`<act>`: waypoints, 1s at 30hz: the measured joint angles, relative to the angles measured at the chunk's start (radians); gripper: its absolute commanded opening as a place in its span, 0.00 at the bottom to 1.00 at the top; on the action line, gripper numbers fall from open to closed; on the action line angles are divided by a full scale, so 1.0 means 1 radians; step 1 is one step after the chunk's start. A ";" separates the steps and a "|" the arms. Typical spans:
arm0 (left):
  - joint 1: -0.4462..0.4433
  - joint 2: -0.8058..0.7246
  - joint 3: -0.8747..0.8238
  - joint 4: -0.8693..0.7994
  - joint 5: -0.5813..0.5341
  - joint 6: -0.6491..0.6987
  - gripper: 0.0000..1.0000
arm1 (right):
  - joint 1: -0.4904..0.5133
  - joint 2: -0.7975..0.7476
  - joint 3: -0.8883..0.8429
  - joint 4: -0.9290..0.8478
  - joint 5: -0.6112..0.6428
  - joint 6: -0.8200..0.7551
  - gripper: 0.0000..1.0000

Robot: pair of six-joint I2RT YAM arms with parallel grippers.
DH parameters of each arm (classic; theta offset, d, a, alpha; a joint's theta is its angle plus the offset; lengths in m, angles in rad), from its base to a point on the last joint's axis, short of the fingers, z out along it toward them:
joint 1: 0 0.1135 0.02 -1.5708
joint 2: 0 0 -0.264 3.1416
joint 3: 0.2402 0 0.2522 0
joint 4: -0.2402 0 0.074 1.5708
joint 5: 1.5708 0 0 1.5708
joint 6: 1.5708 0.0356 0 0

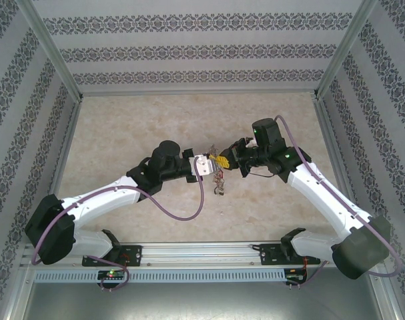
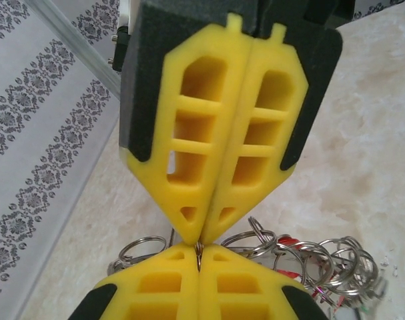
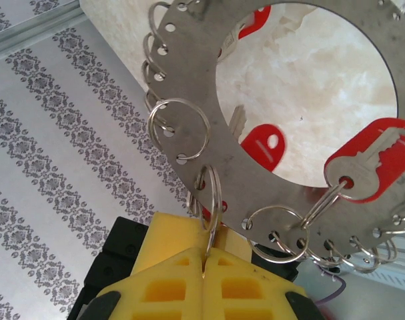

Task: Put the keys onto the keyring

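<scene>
The keyring (image 3: 222,150) is a flat grey metal ring with holes that carry many small split rings. Keys with red tags (image 3: 369,160) dangle from it. My right gripper (image 3: 205,257) is shut on one split ring (image 3: 214,200) that hangs through a hole in the plate. In the left wrist view my left gripper (image 2: 199,252) is shut on that same thin ring, tip to tip with the right gripper (image 2: 201,237) above it. From above, both grippers (image 1: 219,161) meet over mid-table and the keyring (image 1: 219,181) hangs below them.
A bunch of the keyring's split rings (image 2: 322,263) and a red tag (image 2: 289,240) hangs just right of my left fingers. The beige tabletop (image 1: 155,120) is walled by patterned panels (image 1: 29,100) on the left, right and back. A metal rail (image 1: 202,252) runs along the near edge.
</scene>
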 measured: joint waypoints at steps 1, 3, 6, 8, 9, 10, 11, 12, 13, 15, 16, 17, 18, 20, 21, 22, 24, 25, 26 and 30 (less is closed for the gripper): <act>0.000 0.000 -0.005 0.006 -0.001 0.002 0.14 | 0.000 0.002 0.000 0.000 -0.002 0.000 0.00; 0.000 0.000 -0.012 0.008 -0.006 0.002 0.19 | 0.000 0.005 0.000 0.001 -0.003 0.004 0.00; 0.000 0.001 -0.025 0.014 -0.013 -0.005 0.23 | -0.005 0.006 0.000 0.005 -0.003 0.009 0.00; 0.000 0.006 -0.027 0.023 -0.018 -0.013 0.23 | -0.005 0.006 0.000 0.009 -0.003 0.015 0.00; 0.000 0.010 -0.027 0.030 -0.019 -0.019 0.24 | -0.004 0.006 0.000 0.013 -0.003 0.016 0.00; 0.000 0.012 -0.027 0.036 -0.019 -0.025 0.24 | -0.004 0.005 0.000 0.018 -0.003 0.019 0.00; 0.000 0.014 -0.027 0.042 -0.018 -0.033 0.25 | -0.004 0.005 0.000 0.021 -0.003 0.022 0.00; 0.000 0.016 -0.027 0.045 -0.018 -0.039 0.25 | -0.004 0.005 -0.001 0.024 -0.003 0.024 0.00; 0.000 0.018 -0.027 0.048 -0.018 -0.046 0.25 | -0.004 0.005 -0.003 0.028 -0.002 0.027 0.00; 0.000 0.022 -0.027 0.058 -0.018 -0.063 0.26 | 0.003 0.005 -0.008 0.037 -0.002 0.034 0.00; 0.000 0.022 -0.027 0.061 -0.018 -0.073 0.26 | 0.005 0.005 -0.012 0.042 -0.002 0.037 0.00; 0.000 0.022 -0.027 0.065 -0.018 -0.083 0.26 | 0.008 0.005 -0.014 0.043 0.000 0.037 0.00; 0.000 0.022 -0.027 0.069 -0.016 -0.088 0.26 | 0.010 0.005 -0.015 0.045 0.001 0.038 0.00; 0.000 0.022 -0.027 0.079 -0.010 -0.103 0.24 | 0.014 0.005 -0.017 0.055 0.001 0.038 0.00; 0.000 0.022 -0.027 0.082 -0.009 -0.109 0.22 | 0.016 0.004 -0.018 0.060 0.001 0.038 0.00; 0.000 0.021 -0.027 0.083 -0.005 -0.114 0.18 | 0.016 0.003 -0.021 0.064 0.002 0.041 0.00; 0.001 0.021 -0.027 0.084 -0.003 -0.122 0.03 | 0.016 0.001 -0.026 0.063 0.001 0.042 0.00; 0.002 0.021 -0.027 0.083 -0.001 -0.127 0.00 | 0.016 0.000 -0.027 0.065 0.003 0.042 0.00; 0.002 0.021 -0.027 0.082 0.000 -0.132 0.00 | 0.015 -0.002 -0.028 0.064 0.002 0.044 0.00; 0.001 0.019 -0.027 0.080 0.001 -0.130 0.00 | 0.016 -0.006 -0.030 0.063 0.005 0.040 0.00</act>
